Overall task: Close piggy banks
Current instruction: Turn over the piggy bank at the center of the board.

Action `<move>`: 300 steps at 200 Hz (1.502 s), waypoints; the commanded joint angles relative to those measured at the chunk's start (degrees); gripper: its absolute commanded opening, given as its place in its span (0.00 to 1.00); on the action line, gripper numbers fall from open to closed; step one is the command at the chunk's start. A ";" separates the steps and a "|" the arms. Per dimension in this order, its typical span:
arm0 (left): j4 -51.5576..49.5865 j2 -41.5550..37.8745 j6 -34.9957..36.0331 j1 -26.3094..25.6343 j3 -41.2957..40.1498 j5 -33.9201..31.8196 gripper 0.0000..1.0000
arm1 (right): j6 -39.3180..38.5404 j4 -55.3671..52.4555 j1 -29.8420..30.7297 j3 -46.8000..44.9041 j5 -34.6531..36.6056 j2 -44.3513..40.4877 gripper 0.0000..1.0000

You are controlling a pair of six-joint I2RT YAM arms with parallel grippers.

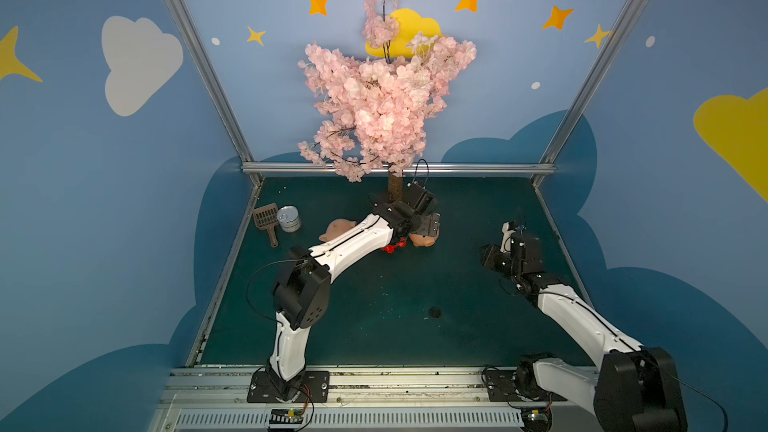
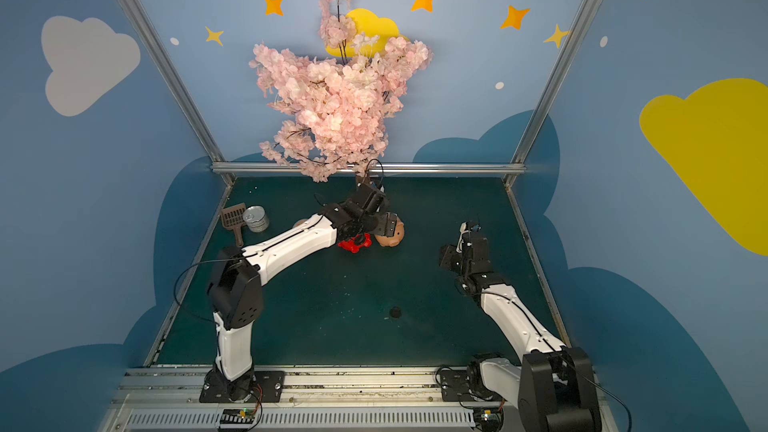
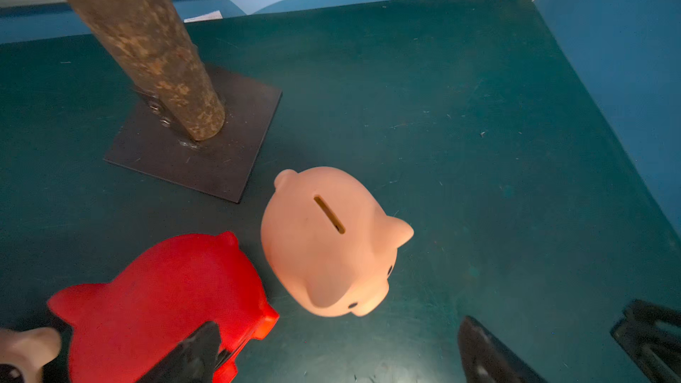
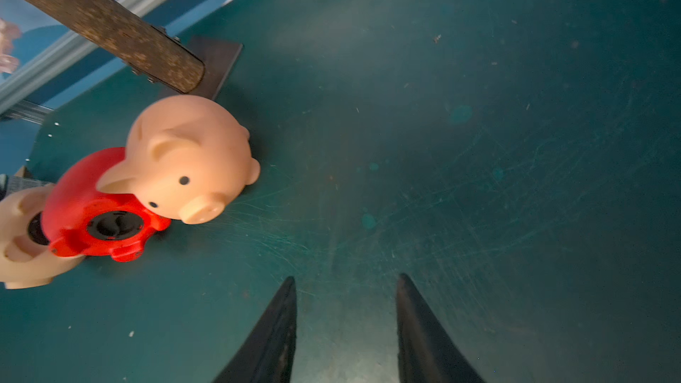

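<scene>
Three piggy banks sit close together in front of the tree. An upright peach-pink pig (image 3: 328, 241) (image 4: 191, 156) (image 1: 426, 239) shows its coin slot. Beside it a red pig (image 3: 166, 300) (image 4: 95, 215) (image 2: 355, 243) lies on its side with a black plug (image 4: 114, 225) in its belly. A second peach-pink pig (image 4: 22, 241) (image 1: 340, 228) lies to the left of the red one, partly hidden by my left arm. My left gripper (image 3: 339, 322) (image 1: 426, 222) hovers over the pigs, open wide and empty. My right gripper (image 4: 347, 276) is open over bare mat, well to the right of them.
The brown tree trunk (image 3: 147, 49) stands on a dark base plate (image 3: 221, 163) just behind the pigs. A silver tin can (image 1: 289, 219) and a brown scoop (image 1: 266, 220) lie at the back left. A small dark round thing (image 1: 435, 312) lies mid-mat.
</scene>
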 commanded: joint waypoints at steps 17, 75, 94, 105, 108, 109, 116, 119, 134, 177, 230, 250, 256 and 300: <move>-8.50 9.09 -8.69 -2.14 11.76 -9.92 0.99 | 0.39 0.60 -0.28 0.31 1.53 2.60 0.46; -20.52 21.47 -14.17 -3.12 29.53 -15.50 0.99 | 0.54 2.08 -0.30 0.68 1.27 5.96 0.46; -24.80 24.74 -15.63 -3.38 35.05 -16.51 1.00 | 0.61 2.02 -0.32 1.07 1.10 6.96 0.46; -26.00 25.94 -16.07 -3.46 36.87 -16.53 0.99 | 0.65 2.03 -0.32 1.28 1.01 7.39 0.46; -26.18 26.16 -16.26 -3.53 37.07 -16.51 0.99 | 0.69 2.02 -0.33 1.29 0.95 7.47 0.46; -26.25 26.22 -16.35 -3.53 37.17 -16.51 0.99 | 0.69 2.02 -0.33 1.32 0.93 7.54 0.46; -26.49 26.53 -16.84 -3.51 37.47 -16.60 0.99 | 0.70 2.30 -0.34 1.33 0.85 7.77 0.46; -26.58 26.55 -17.04 -3.53 37.52 -16.64 0.99 | 0.70 2.33 -0.33 1.35 0.84 7.85 0.46; -26.27 26.78 -17.59 -3.50 37.40 -16.78 0.99 | 0.79 2.32 -0.30 1.54 0.57 8.27 0.46; -26.15 27.38 -18.60 -3.48 37.36 -15.92 0.99 | 0.82 2.37 -0.30 1.97 -0.02 9.24 0.46; -26.92 27.87 -19.61 -3.57 37.37 -15.01 0.97 | 1.03 2.04 -0.33 2.49 -0.48 10.28 0.46; -27.44 27.86 -19.95 -3.53 37.36 -14.93 0.93 | 1.05 1.95 -0.33 2.76 -0.66 10.59 0.46; -27.60 27.86 -20.05 -3.47 37.40 -14.85 0.92 | 1.05 1.90 -0.33 2.83 -0.72 10.70 0.46; -28.42 27.91 -20.23 -3.59 37.32 -14.75 0.88 | 1.14 1.60 -0.41 3.11 -0.93 10.99 0.45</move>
